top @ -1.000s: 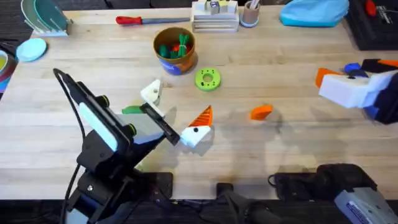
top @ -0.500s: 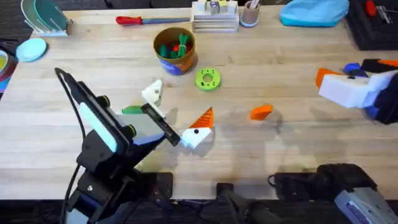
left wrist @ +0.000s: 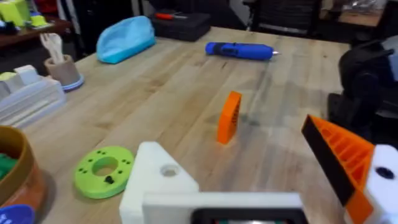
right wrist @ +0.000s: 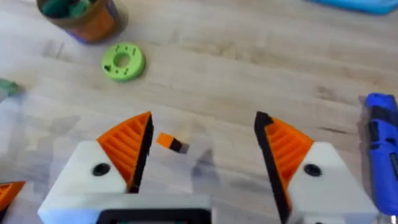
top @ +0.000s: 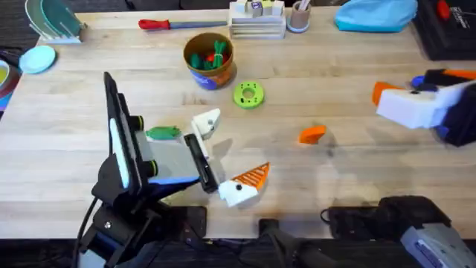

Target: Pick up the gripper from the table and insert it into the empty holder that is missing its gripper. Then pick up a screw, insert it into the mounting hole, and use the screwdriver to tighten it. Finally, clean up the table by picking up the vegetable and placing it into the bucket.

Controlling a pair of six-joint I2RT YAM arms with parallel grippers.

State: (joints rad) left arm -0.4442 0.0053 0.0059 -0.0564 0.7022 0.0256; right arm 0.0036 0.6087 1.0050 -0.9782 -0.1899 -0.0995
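The loose orange gripper [top: 312, 134] lies on the table right of centre, and stands on edge in the left wrist view [left wrist: 229, 117]. My left gripper [top: 230, 152] is open to its left. One of its fingers is a bare white holder [top: 206, 123] with a mounting hole [left wrist: 168, 169]; the other carries an orange ribbed pad [top: 253, 176]. My right gripper [top: 407, 100] hovers open at the right edge, with both orange pads [right wrist: 130, 144] on. The blue screwdriver [left wrist: 239, 50] lies beyond the orange piece. The green vegetable [top: 162, 133] lies beside my left arm. The bucket [top: 209, 59] stands behind.
A green round disc [top: 248, 94] sits in front of the bucket, which holds toy vegetables. A red-handled tool [top: 167, 24], a white stack [top: 256, 21], a pen cup [top: 299, 16] and a blue cloth [top: 375, 15] line the far edge.
My left arm has swung so its fingers moved right and toward the front edge, uncovering the green vegetable. My right gripper has drifted slightly left.
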